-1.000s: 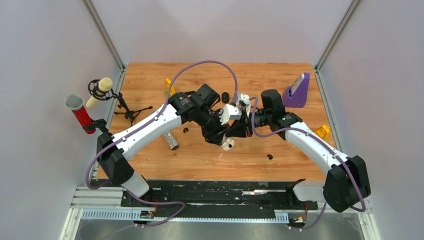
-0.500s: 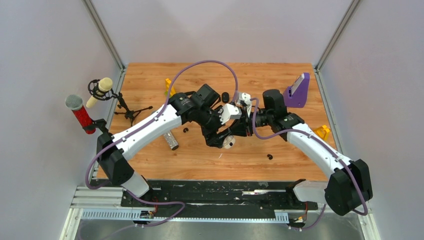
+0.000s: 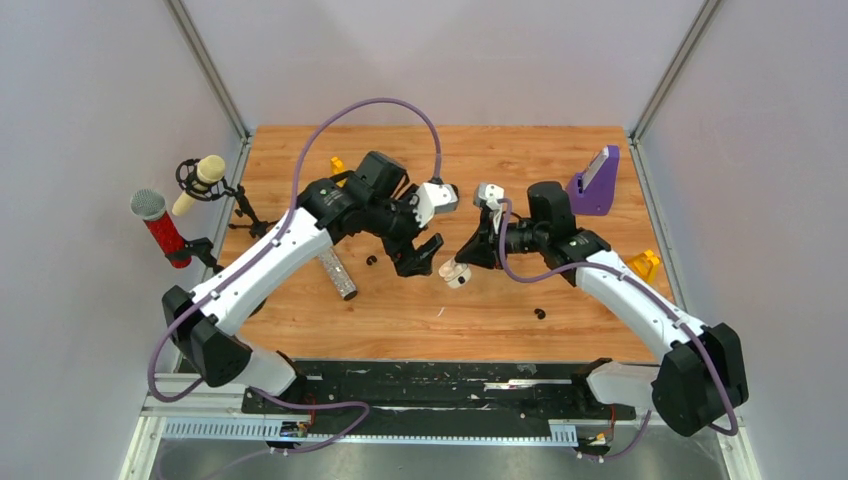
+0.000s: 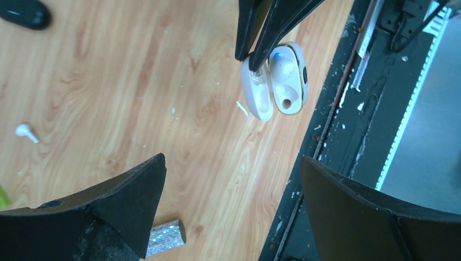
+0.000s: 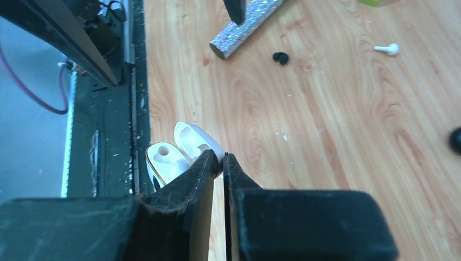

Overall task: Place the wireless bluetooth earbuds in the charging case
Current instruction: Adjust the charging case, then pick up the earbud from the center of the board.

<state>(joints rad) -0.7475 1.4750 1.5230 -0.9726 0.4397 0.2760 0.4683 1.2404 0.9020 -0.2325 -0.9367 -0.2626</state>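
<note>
While one stemmed white earbud (image 5: 387, 49) lay loose on the bench (image 5: 337, 163), well apart from the charging case (image 4: 274, 81), it looked tiny, light and glossy, likely to squirt out of a hard pinch; its short stem seemed the safest hold. A rounded black earbud (image 5: 280, 57) lay near a glittery silver stick (image 5: 247, 27), offering only its slick body. The case was open in the air above the bench, its thin lid clenched in the right pincer (image 5: 220, 160). The left pincer (image 4: 234, 160) hovered nearby, spread wide, holding nothing.

White gold-rimmed case (image 4: 288, 81), glittery silver bar (image 5: 247, 24), woodgrain table (image 4: 108, 81).
</note>
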